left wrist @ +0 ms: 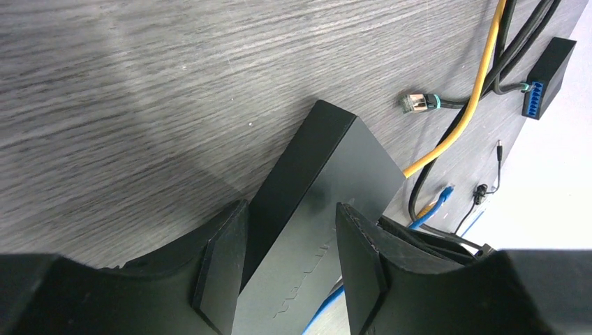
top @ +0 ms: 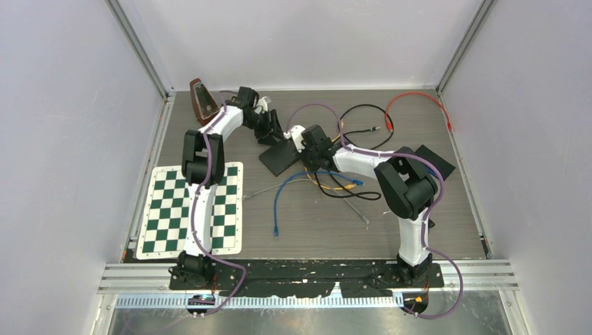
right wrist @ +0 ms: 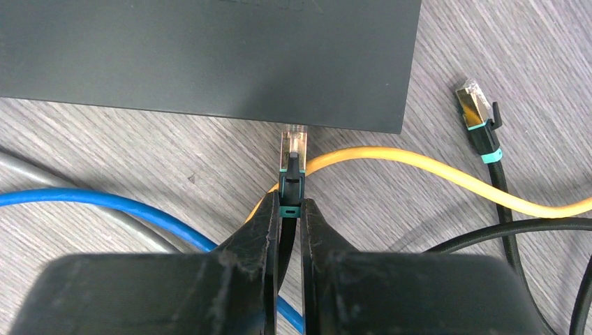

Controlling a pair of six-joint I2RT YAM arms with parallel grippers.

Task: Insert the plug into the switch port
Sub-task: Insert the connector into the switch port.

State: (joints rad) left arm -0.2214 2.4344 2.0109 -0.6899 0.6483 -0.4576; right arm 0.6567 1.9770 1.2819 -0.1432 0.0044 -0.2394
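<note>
1. My left claw (left wrist: pixel 287 237) straddled the flat black rectangular switch (left wrist: pixel 328 160). Its pads looked pressed against both long sides, bracing it on the grey wood-grain table (left wrist: pixel 139 105).
2. My right claw (right wrist: pixel 286 209) was narrowed tight on the clear-tipped plug with the green band (right wrist: pixel 293 150), pinching its black boot just behind the tip.
3. The plug's tip met the switch's near edge, squarely lined up, yet most of the clear body showed outside. I could not see the port itself.
4. I judged grasp and alignment done and insertion barely begun. The final push until the latch seated remained.
5. A yellow cable (right wrist: pixel 433 171) ran under the plug and might snag.
</note>
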